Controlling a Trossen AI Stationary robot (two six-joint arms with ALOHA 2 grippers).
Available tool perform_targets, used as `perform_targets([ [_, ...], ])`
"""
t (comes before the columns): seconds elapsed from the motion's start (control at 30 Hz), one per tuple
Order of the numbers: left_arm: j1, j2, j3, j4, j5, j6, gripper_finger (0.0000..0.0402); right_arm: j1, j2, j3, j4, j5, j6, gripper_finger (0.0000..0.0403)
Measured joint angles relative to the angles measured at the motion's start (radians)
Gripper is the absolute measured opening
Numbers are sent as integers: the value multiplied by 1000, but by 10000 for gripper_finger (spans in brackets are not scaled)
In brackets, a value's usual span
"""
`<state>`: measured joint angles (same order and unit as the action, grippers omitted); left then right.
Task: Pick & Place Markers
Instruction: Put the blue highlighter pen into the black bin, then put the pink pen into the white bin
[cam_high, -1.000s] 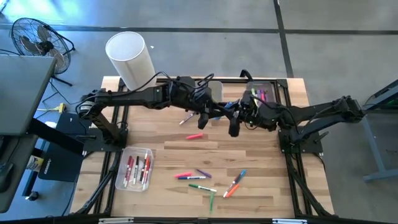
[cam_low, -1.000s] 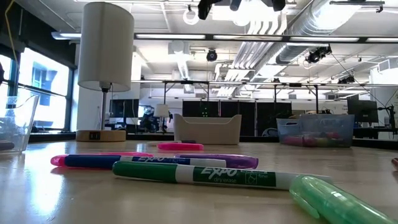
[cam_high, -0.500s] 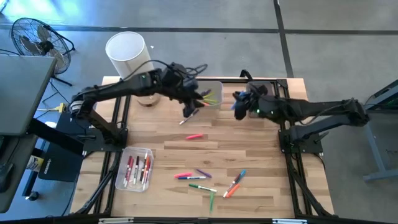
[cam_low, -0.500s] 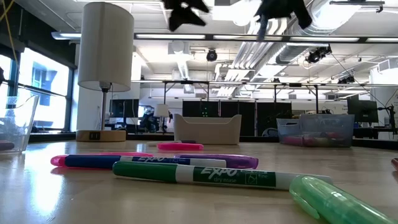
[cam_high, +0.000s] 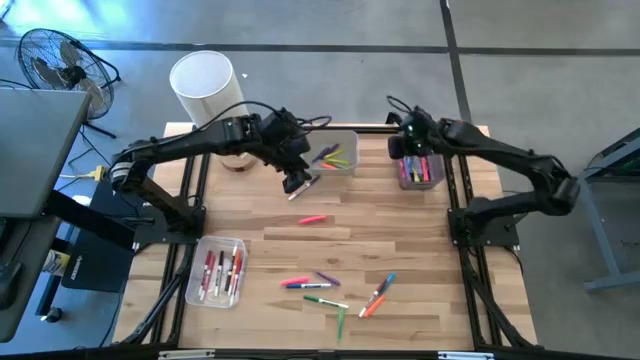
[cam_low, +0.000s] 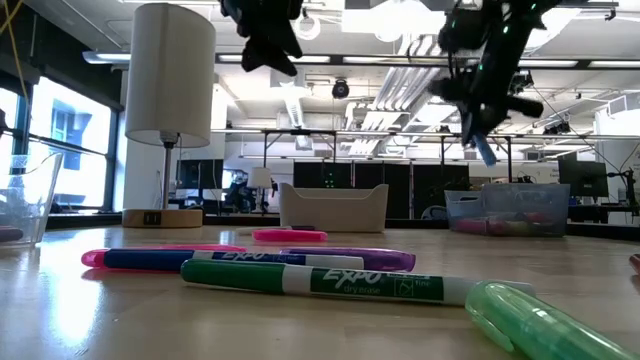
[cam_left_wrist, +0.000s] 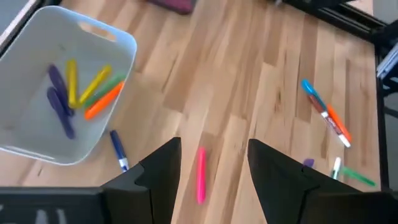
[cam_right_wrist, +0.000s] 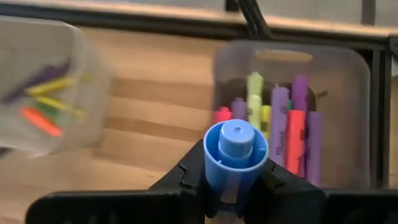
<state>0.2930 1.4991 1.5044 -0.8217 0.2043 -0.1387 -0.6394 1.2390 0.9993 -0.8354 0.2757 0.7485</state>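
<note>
clamping a blue marker (cam_right_wrist: 236, 158), the right pincer (cam_right_wrist: 233, 180) hangs over a bin (cam_right_wrist: 348, 68).

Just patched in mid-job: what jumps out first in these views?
The right hand, clamped on a blue marker, hovers above the bin of highlighters at the table's far right. The left hand hangs open over a pink marker beside the middle bin. Loose markers litter the near edge.

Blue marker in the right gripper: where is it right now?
The blue marker is clamped in the right gripper, held above the back-right bin of markers.
</note>
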Motion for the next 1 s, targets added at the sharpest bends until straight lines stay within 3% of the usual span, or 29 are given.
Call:
perform_targets([
  [0.17, -8, 1, -46, 2, 7, 0, 183, -110, 124, 0, 0, -74, -75, 53],
  [0.4, -7, 0, -93, 12, 64, 2, 183, -167, 260, 0, 9, -123, -131, 65],
  [0.73, -18, 61, -96, 8, 48, 75, 183, -171, 279, 0, 70, -123, -209, 100],
  [0.83, -53, 83, -96, 7, -14, 135, 183, -171, 279, 0, 69, -137, -236, 112],
  [1.0, -146, 90, -96, 12, -208, 230, 183, -171, 268, 0, 39, -150, -256, 135],
])
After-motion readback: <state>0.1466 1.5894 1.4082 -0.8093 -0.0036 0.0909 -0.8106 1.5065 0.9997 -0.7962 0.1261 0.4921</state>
